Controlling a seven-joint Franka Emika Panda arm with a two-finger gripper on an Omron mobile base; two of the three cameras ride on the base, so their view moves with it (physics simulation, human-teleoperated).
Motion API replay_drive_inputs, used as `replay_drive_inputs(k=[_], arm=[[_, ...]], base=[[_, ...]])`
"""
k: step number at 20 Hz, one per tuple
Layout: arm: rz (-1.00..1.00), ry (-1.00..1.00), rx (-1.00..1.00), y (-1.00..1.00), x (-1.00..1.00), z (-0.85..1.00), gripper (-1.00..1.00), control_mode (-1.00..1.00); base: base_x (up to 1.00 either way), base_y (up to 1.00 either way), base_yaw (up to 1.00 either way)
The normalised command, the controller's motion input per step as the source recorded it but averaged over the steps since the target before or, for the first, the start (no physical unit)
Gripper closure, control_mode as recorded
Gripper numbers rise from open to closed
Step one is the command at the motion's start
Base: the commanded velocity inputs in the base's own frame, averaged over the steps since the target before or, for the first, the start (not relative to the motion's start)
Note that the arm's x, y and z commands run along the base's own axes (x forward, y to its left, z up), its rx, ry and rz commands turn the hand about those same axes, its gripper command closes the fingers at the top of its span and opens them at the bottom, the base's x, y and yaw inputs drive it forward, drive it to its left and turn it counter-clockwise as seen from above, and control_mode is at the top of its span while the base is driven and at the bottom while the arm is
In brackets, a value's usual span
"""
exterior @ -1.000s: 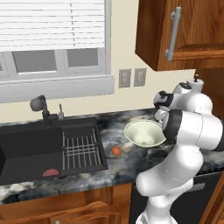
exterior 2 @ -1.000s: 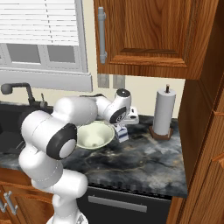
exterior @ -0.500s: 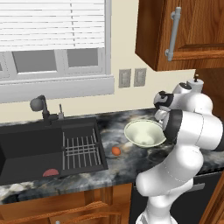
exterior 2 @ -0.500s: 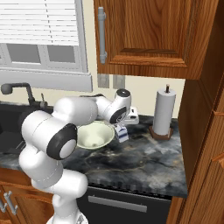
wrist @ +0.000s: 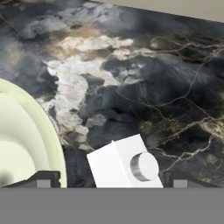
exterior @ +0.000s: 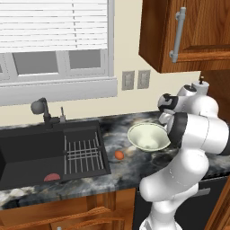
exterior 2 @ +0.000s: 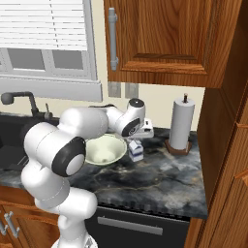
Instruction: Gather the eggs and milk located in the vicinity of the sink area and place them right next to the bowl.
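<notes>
The milk (exterior 2: 135, 150) is a small white carton standing upright on the dark marble counter, just right of the pale green bowl (exterior 2: 102, 150). From the hand view its capped top (wrist: 127, 164) lies between my two fingertips (wrist: 43, 179), beside the bowl's rim (wrist: 52, 131). My gripper (exterior 2: 137, 141) hovers over the carton with its jaws open wide, the left one clear of the carton's side. One orange-brown egg (exterior: 119, 154) lies on the counter between the sink (exterior: 27, 152) and the bowl (exterior: 148, 137).
A wire rack (exterior: 84, 152) sits in the sink's right part, with a flat red piece (exterior: 52, 177) in the basin and a dark faucet (exterior: 42, 108) behind. A paper-towel roll (exterior 2: 181, 124) stands right of the milk. Wooden cabinets (exterior 2: 160, 38) hang overhead.
The jaws have spread apart and let go of the milk carton, which now stands on its own beside the bowl. The arm has barely moved.
</notes>
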Motion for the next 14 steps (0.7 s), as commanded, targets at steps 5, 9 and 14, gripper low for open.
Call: replay_drive_inputs(k=[5,9,14], arm=[[0.00,0.05,0.00,0.00,0.00,-0.03,-1.00,-1.00],[0.00,0.01,0.00,0.00,-0.06,0.01,-1.00,-1.00],[-0.02,0.00,0.00,0.00,-0.15,0.11,-1.00,-1.00]], base=[[0.00,0.00,0.00],[0.00,0.00,0.00],[0.00,0.00,0.00]])
